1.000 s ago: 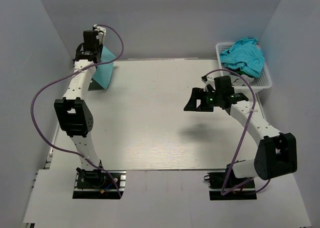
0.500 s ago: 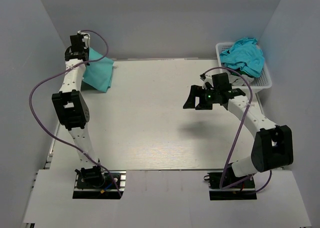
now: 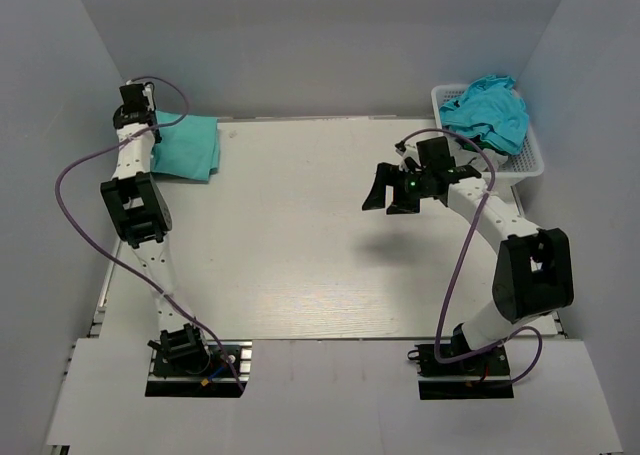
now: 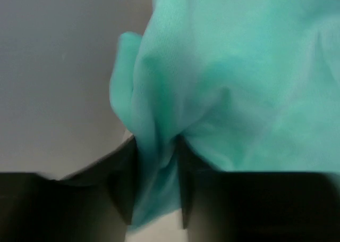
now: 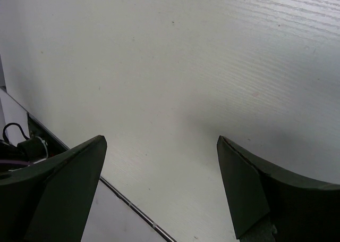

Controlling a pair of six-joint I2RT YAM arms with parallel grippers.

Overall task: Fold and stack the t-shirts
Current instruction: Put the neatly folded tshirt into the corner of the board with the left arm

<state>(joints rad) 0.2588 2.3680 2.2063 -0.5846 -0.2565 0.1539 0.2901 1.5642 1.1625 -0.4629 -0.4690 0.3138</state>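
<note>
One teal t-shirt [image 3: 187, 145] looks folded, far-left corner of counter [image 3: 300, 245] (left fingers [image 4: 121, 191] letting go of its edge) — right fingers [image 5: 64, 183] apart, empty. Turquoise heap [image 3: 487, 112] in basket [image 3: 527, 162] — unfolded.

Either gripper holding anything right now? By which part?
Left gripper is opening to release the teal-green cloth t-shirt at a bunched fold; which part of the shirt is unclear. Right gripper open, empty.

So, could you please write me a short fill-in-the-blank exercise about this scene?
1. The left gripper is letting go of the teal-green cloth t-shirt at the white table's far ____ corner.
2. The right gripper hangs ____ and empty over bare table.
3. The white plastic lattice basket of crumpled turquoise-blue shirts stands at the far ____ corner.
Missing words: left; open; right.
</note>
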